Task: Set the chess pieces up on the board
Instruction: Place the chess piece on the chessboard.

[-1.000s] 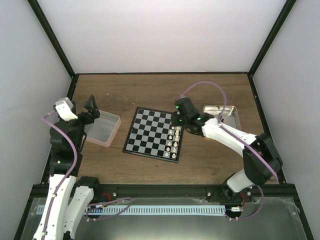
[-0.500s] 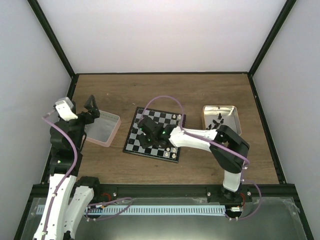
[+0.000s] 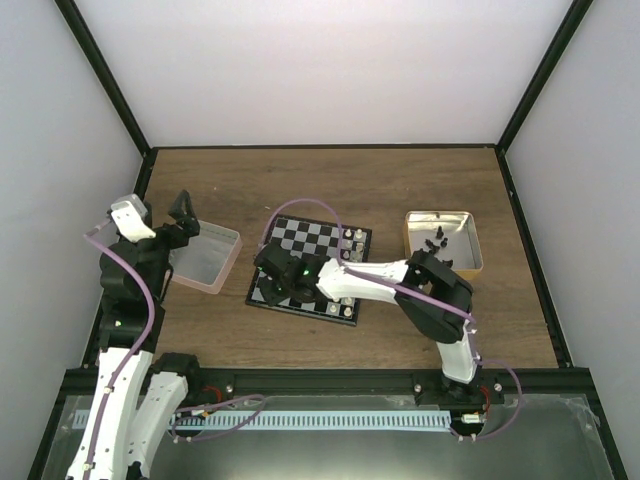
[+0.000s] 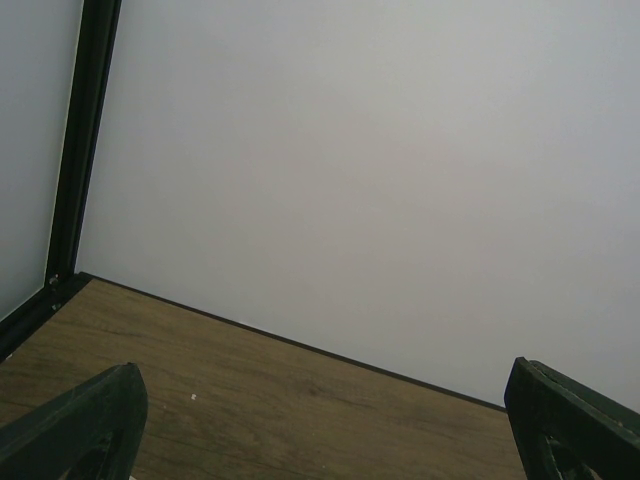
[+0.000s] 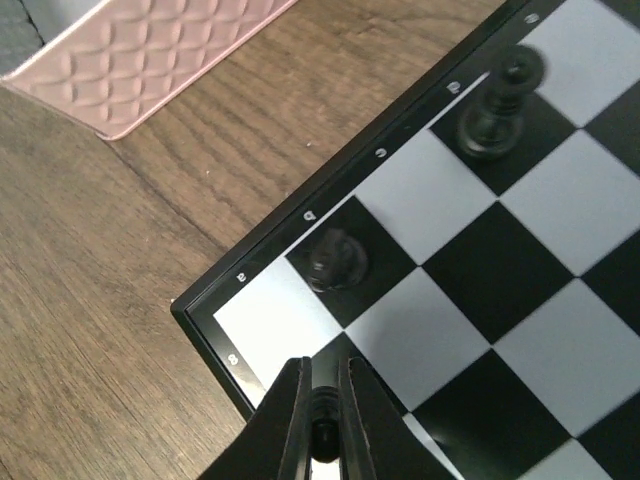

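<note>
Several chess pieces [image 5: 337, 258]; board [image 5: 520, 330] perhaps lettered "a".

Left arm [image 3: 125, 300]: white moulded links, black joint housings, white block at wrist, lilac cable looped along its outer side; left gripper [image 3: 183, 210]: black, its fingers [image 4: 80, 425] dark green-black with blunt rounded tips; right arm [image 3: 385, 280]: same white links and black joints, lilac cable arching over, small green light at wrist; right gripper [image 5: 323, 430]: slim dark tapered fingers [image 5: 292, 425]
</note>
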Available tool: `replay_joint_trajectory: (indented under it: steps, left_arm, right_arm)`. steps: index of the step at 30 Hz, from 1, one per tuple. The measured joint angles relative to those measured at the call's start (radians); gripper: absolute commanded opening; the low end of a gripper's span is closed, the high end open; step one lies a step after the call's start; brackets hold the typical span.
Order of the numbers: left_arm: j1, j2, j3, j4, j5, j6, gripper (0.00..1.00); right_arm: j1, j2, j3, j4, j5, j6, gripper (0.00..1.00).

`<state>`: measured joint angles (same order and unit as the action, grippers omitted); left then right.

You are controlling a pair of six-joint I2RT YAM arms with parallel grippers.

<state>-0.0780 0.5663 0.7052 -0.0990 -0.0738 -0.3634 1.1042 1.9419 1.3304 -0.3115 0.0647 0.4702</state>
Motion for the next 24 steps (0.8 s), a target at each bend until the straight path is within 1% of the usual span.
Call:
replay_joint_trajectory:
  steps: [7,13,15,18,19,21,24]
  left_arm:
    - [0.0,0.0,0.0,0.0,0.0,0.0,1.0]
    - [0.0,-0.001,0.0,0.0,0.0,0.0,1.0]
    - [0.0,-0.001,0.0,0.0,0.0,0.0,1.0]
    - [0.0,-0.001,0.0,0.0,0.0,0.0,1.0]
    - [0.0,-0.001,0.0,0.0,0.0,0.0,1.0]
    - [0.0,-0.001,0.0,0.0,0.0,0.0,1.0]
    - [0.001,-0.001,0.0,0.0,0.0,0.0,1.0]
  right_arm:
    - [0.018,0.037,0.017,-0.01,0.005,-0.014,0.08]
    - [0.018,0.043,0.017,-0.011,0.017,-0.018,0.12]
    - [0.018,0.045,0.017,-0.011,0.018,-0.018,0.16]
    - [0.018,0.045,0.018,-0.017,0.019,-0.018,0.27]
    - [0.018,0.045,0.018,-0.02,0.019,-0.023,0.29]
    - [0.018,0.045,0.018,-0.021,0.021,-0.022,0.32]
    - [0.018,0.037,0.018,-0.021,0.034,-0.025,0.33]
